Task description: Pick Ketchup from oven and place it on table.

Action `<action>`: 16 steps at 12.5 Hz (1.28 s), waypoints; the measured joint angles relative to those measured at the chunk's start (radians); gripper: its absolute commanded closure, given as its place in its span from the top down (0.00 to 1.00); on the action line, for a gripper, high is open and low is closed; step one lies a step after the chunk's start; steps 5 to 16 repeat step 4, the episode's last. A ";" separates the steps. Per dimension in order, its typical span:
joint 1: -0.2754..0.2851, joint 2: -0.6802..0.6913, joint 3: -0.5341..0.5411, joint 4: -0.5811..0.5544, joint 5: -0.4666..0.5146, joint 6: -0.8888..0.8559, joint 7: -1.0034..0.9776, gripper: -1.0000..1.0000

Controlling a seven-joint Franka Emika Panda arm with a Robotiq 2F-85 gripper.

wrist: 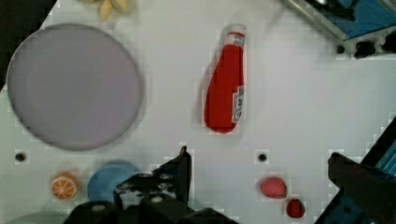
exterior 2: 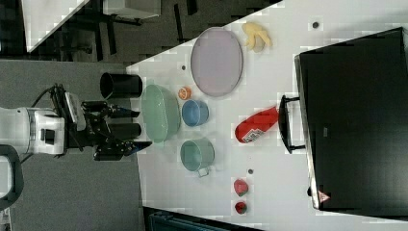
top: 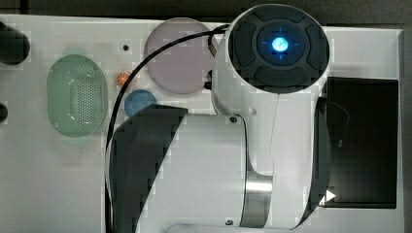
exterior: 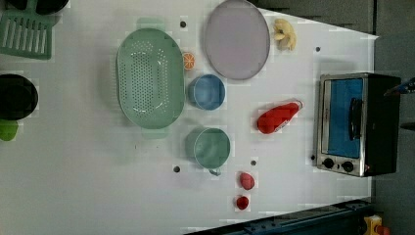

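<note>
The Ketchup [exterior: 277,117] [exterior 2: 256,125] [wrist: 226,88], a red bottle with a white label and cap, lies on its side on the white table [exterior: 73,171] [wrist: 289,107]. It rests just in front of the oven [exterior: 355,122] [exterior 2: 356,120] [wrist: 345,23], its cap towards the shut blue glass door. My gripper [exterior 2: 144,129] [wrist: 259,156] is open, holds nothing, and hovers well away from the bottle. In the top view my arm covers the middle of the table [top: 43,184], beside the oven's black top [top: 362,141].
A green colander [exterior: 149,78], blue bowl [exterior: 207,91], green mug [exterior: 210,147], purple plate [exterior: 237,39], orange slice [exterior: 188,60] and banana [exterior: 285,34] sit on the table. Two small red strawberries [exterior: 246,180] lie near the table's edge at the left view's bottom.
</note>
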 measured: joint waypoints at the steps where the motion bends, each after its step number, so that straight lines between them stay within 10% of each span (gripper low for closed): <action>1: 0.001 -0.001 -0.002 -0.003 0.000 -0.001 0.000 1.00; 16: 0.005 0.014 0.002 0.009 0.019 -0.001 0.000 1.00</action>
